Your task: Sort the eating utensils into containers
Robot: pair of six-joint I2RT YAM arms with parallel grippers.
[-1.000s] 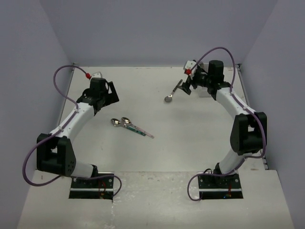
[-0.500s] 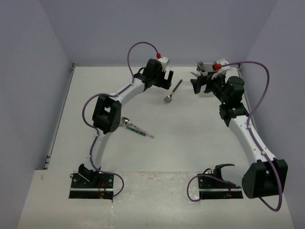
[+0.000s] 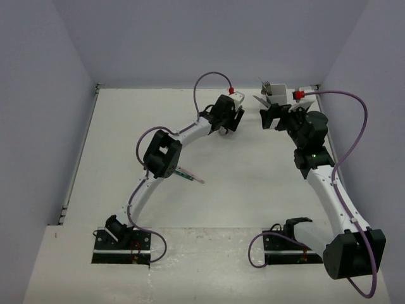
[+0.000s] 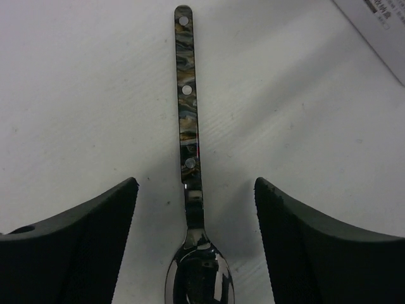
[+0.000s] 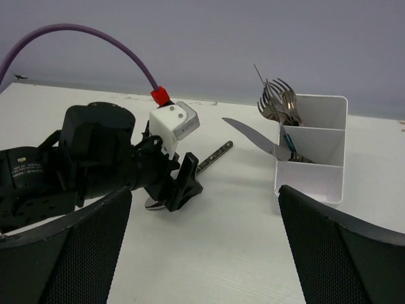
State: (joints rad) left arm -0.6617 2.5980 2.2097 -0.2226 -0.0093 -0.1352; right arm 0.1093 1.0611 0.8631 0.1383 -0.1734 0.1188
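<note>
A spoon with a dark patterned handle [image 4: 188, 107] lies flat on the white table, its shiny bowl [image 4: 200, 278] nearest the left wrist camera. My left gripper [image 4: 195, 185] is open and straddles the spoon's neck, with a gap on each side and no contact. In the top view the left gripper [image 3: 228, 121] covers this spoon. My right gripper [image 3: 271, 118] is open and empty, just in front of the white container [image 3: 279, 95]. From the right wrist, the container [image 5: 316, 166] holds forks [image 5: 278, 101] and a knife [image 5: 253, 136].
A teal and a pink handled utensil [image 3: 190, 176] lie mid-table, their heads hidden under the left arm's elbow [image 3: 161, 155]. A corner of the container [image 4: 380, 25] shows at the top right of the left wrist view. Purple walls enclose the table on three sides.
The left arm swung from the table's left side across to the dark-handled spoon and lowered over it, its jaws narrowing slightly. The right gripper drew back from that spoon toward the container.
</note>
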